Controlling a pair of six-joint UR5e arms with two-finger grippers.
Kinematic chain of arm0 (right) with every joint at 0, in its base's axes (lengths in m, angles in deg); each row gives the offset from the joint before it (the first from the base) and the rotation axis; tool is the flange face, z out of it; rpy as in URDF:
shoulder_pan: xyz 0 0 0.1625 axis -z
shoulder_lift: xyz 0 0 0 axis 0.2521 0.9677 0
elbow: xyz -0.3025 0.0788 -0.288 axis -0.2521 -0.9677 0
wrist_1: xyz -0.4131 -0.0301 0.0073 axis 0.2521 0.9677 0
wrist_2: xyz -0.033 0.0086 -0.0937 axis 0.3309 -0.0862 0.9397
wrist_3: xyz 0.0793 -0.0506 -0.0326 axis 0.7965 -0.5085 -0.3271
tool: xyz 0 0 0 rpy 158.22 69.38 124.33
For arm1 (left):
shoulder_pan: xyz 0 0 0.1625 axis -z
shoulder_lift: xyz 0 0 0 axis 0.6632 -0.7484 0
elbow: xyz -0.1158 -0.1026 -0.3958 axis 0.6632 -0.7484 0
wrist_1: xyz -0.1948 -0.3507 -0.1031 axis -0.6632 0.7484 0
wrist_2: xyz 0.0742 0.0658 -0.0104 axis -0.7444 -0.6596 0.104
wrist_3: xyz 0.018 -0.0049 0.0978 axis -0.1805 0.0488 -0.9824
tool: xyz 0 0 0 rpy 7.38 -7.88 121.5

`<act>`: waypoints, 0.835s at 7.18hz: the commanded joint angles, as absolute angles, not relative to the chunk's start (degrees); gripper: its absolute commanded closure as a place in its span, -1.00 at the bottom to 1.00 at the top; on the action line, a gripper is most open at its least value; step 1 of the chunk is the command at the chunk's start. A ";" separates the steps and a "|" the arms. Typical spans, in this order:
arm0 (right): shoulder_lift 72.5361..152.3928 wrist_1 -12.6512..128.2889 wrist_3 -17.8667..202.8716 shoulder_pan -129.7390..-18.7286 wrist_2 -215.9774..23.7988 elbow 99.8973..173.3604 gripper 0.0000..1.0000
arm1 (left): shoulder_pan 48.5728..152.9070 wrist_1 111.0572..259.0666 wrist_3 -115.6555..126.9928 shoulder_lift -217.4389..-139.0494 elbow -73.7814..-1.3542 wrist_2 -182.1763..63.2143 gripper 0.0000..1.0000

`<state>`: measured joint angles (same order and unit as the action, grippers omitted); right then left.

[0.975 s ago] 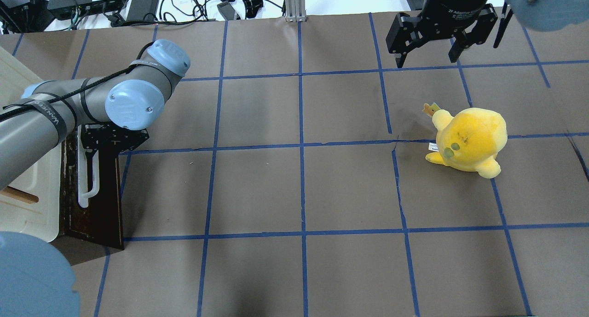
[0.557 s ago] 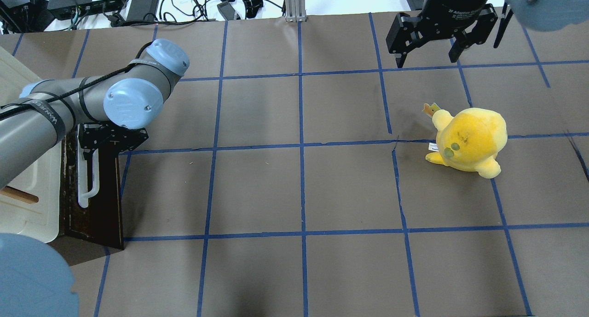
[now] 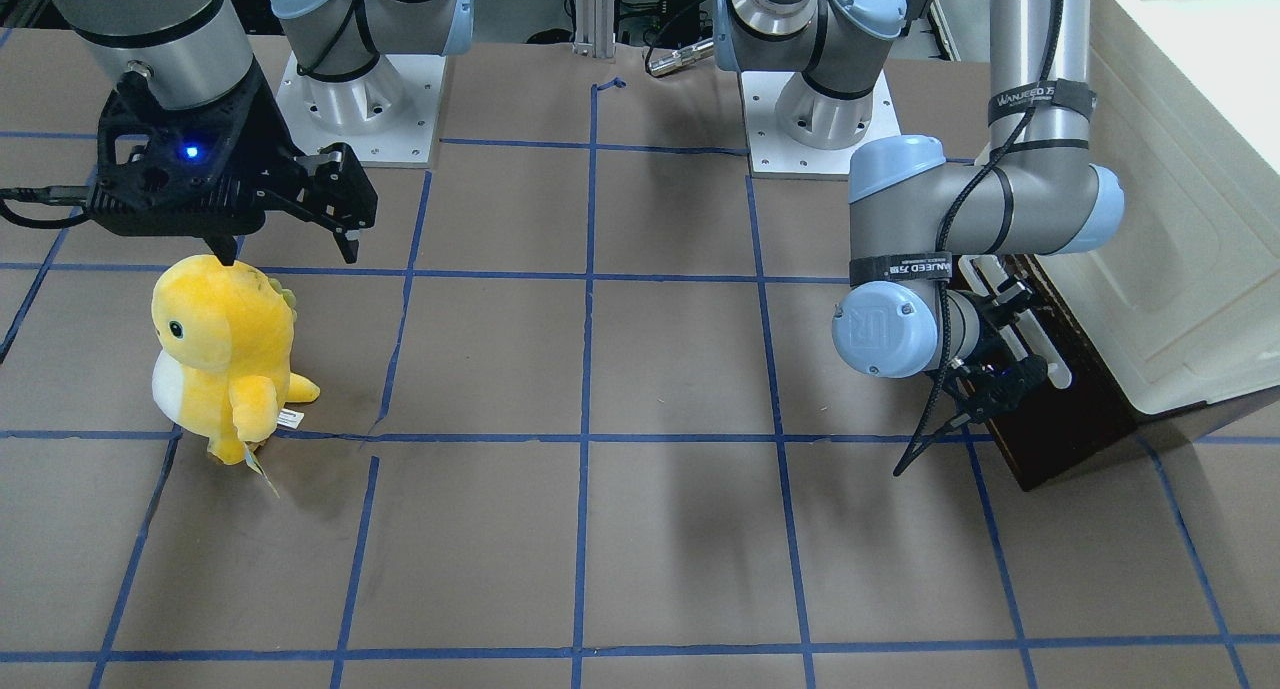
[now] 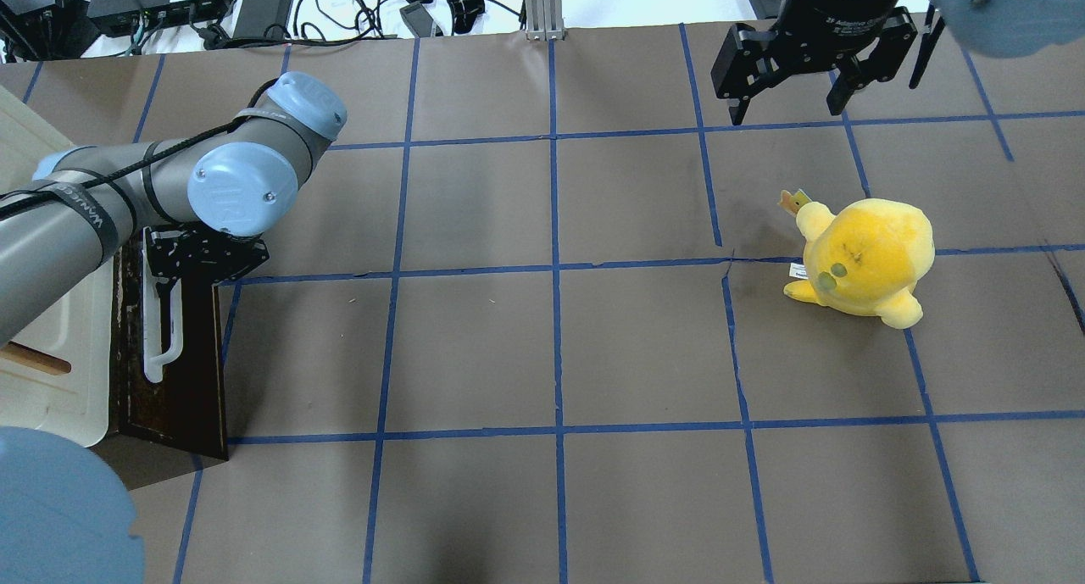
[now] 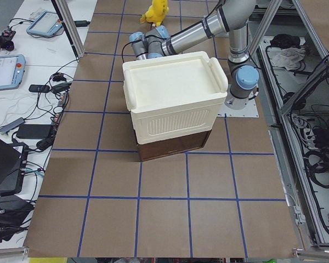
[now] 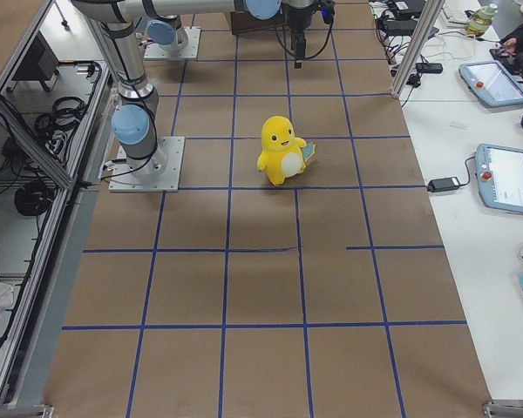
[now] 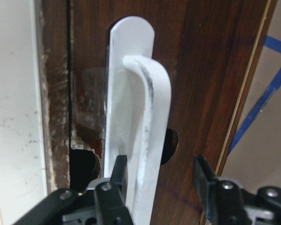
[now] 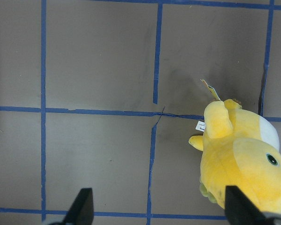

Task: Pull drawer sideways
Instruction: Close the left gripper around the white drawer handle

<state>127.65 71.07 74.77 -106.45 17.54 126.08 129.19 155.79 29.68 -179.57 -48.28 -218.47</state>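
The drawer (image 4: 182, 372) has a dark brown front panel and a long white bar handle (image 4: 161, 330). It sits under a cream-white box at the table's left edge, its front close against the box. My left gripper (image 4: 174, 266) is open at the far end of the handle. In the left wrist view (image 7: 160, 180) its jaws stand on either side of the handle (image 7: 140, 108), with a gap on the right. It also shows in the front view (image 3: 1000, 374). My right gripper (image 4: 788, 105) is open and empty, high over the far right of the table.
The cream-white lidded box (image 4: 51, 364) stands on top of the drawer (image 5: 172, 145). A yellow plush toy (image 4: 865, 258) stands at the right, below my right gripper (image 8: 159, 206). Cables and power bricks (image 4: 263, 8) lie beyond the table's far edge.
My left arm and gripper have shifted slightly left and toward the far end of the handle. The right arm, the drawer and the plush have not moved.
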 commanded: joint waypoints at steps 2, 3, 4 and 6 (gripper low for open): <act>127.65 71.07 74.77 -106.45 17.55 126.08 -1.00 | 129.08 155.97 29.61 -179.57 -48.11 -218.65 0.12; 127.65 71.07 74.77 -106.45 17.46 126.08 -1.00 | 129.00 156.41 29.70 -179.48 -48.11 -218.65 0.20; 127.65 71.07 74.77 -106.45 17.55 126.08 -1.00 | 128.73 156.58 29.70 -179.39 -48.03 -218.48 0.54; 127.65 71.07 74.77 -106.45 17.55 126.08 -1.00 | 128.73 156.59 29.61 -179.30 -47.85 -218.48 0.92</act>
